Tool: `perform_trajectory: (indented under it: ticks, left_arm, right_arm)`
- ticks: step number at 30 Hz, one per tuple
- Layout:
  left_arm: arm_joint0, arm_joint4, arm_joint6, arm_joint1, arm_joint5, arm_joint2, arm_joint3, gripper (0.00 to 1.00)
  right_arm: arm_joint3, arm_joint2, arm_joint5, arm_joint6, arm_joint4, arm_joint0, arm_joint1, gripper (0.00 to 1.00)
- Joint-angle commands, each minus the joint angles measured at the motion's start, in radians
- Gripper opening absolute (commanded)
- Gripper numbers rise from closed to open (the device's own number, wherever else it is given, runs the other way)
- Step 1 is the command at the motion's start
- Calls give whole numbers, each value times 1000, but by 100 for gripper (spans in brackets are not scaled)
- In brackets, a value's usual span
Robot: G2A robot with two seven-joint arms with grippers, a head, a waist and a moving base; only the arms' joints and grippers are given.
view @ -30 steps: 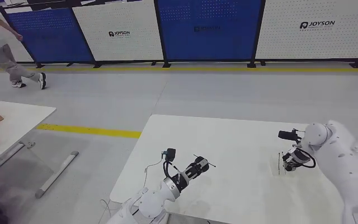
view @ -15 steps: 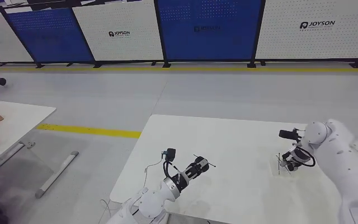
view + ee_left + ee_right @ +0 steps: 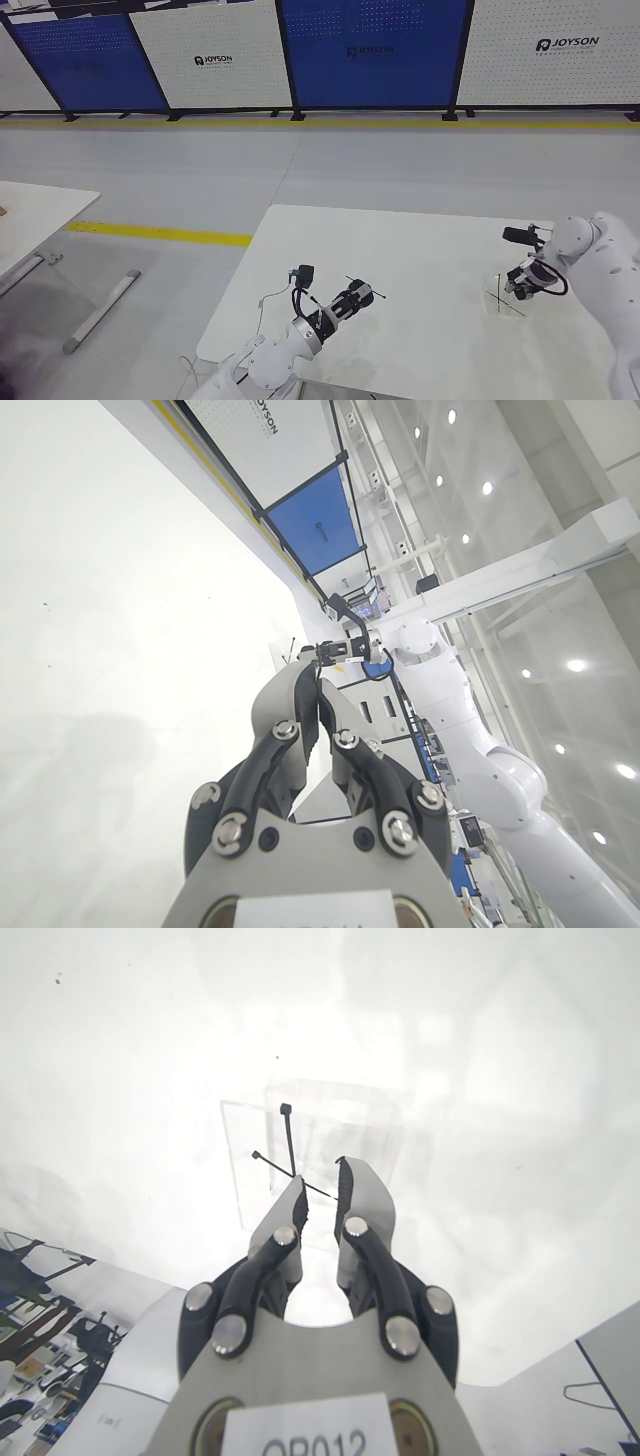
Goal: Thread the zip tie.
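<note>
Bright, even light from above. In my left wrist view I see round ceiling lamps (image 3: 575, 665) flaring white, and straight beams (image 3: 530, 572) bend near the edges. In my right wrist view the white table (image 3: 150, 1028) washes out under glare.

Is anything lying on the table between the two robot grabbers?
No. In the top view the white table is bare between the left gripper and the clear stand of zip ties beside the right gripper.
</note>
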Motion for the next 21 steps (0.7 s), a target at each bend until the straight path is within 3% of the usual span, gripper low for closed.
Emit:
perform_trajectory:
  ticks: [1,5,8,11,17,21]
  left_arm:
    - [0,0,0,0,0,0,0,0]
    - [0,0,0,0,0,0,0,0]
    - [0,0,0,0,0,0,0,0]
    - [0,0,0,0,0,0,0,0]
    - [0,0,0,0,0,0,0,0]
    - [0,0,0,0,0,0,0,0]
  right_arm:
    - [-9,3,-20,-3,2,-2,3,21]
    - [-31,17,-130,-27,14,-10,20,26]
    - [-84,27,-140,-35,29,-28,34,36]
    - [-175,43,-140,-9,56,-61,66,36]
    - [-423,98,-140,52,100,-164,156,39]
    - [-623,169,-140,50,109,-267,225,41]
